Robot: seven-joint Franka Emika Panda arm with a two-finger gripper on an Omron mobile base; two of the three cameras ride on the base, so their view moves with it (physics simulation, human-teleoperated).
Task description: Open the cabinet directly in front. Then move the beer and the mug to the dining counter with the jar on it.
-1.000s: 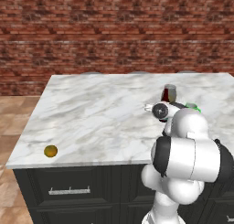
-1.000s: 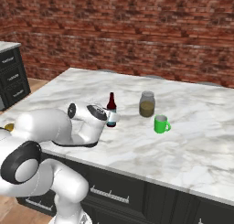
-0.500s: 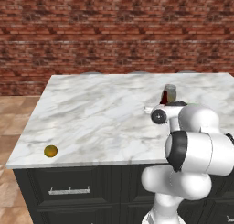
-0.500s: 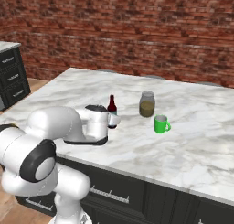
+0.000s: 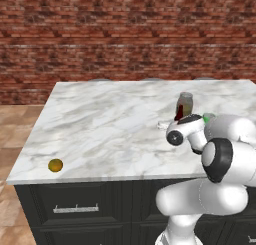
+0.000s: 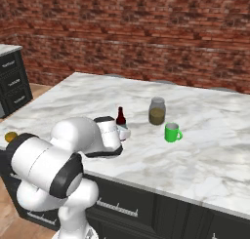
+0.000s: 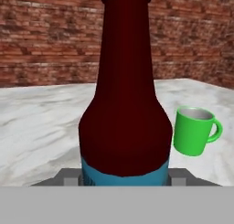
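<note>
Beer point(image 7: 124, 109) upright, neck up, in pincer point(image 7: 124, 176).

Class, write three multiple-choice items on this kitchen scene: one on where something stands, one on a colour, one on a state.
1. Where does the jar stand?
A. on the marble dining counter
B. on the floor
C. inside a drawer

2. What colour is the mug?
A. red
B. green
C. white

3. How does the beer stand?
A. lying on its side
B. upside down
C. upright between the end effector's fingers

Key: A, the jar rests on the dining counter; B, the mug is bright green; C, the beer is vertical at the end effector.
</note>
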